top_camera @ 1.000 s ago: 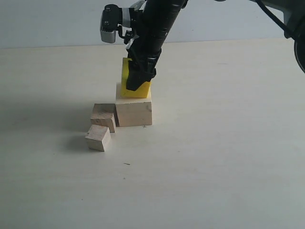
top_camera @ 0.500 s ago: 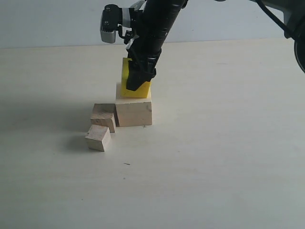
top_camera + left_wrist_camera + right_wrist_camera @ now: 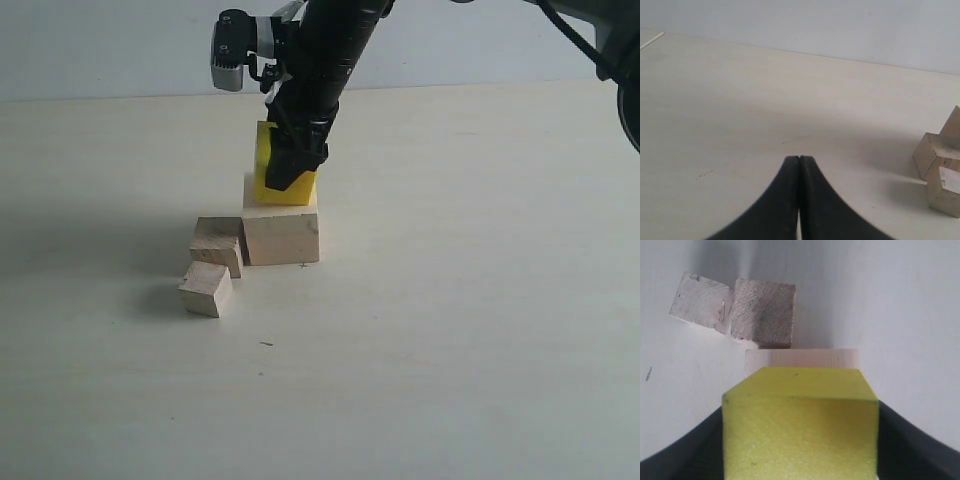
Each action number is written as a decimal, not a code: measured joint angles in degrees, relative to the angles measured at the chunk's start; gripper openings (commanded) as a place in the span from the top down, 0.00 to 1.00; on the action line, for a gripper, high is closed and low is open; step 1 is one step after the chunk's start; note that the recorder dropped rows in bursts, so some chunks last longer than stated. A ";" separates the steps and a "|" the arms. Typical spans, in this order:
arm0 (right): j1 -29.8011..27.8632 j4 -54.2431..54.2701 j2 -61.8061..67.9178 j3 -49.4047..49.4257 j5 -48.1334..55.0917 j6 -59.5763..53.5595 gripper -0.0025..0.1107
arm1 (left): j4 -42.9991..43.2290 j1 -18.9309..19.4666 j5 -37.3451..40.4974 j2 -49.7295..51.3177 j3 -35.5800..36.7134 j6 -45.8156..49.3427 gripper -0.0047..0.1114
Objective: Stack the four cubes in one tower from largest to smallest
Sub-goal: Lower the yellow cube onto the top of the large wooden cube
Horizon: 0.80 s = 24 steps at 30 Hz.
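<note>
My right gripper (image 3: 290,165) is shut on the yellow cube (image 3: 266,160), one black finger on each side of it. The yellow cube (image 3: 800,430) is at the top face of the large wooden cube (image 3: 282,232), slightly tilted; whether it rests there I cannot tell. The medium wooden cube (image 3: 218,245) lies against the large cube's left side. The small wooden cube (image 3: 206,288) lies just in front of the medium one. My left gripper (image 3: 799,159) is shut and empty above bare table, with the wooden cubes (image 3: 935,152) off to its side.
The pale tabletop (image 3: 450,330) stretches around the cubes, with a light wall (image 3: 100,50) behind its far edge. The right arm (image 3: 330,50) comes down from above over the stack. A small dark speck (image 3: 265,344) lies in front of the cubes.
</note>
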 measured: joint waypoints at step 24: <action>0.00 0.71 0.00 0.00 0.00 -0.26 0.27 | 0.00 0.00 0.00 0.00 0.00 0.00 0.96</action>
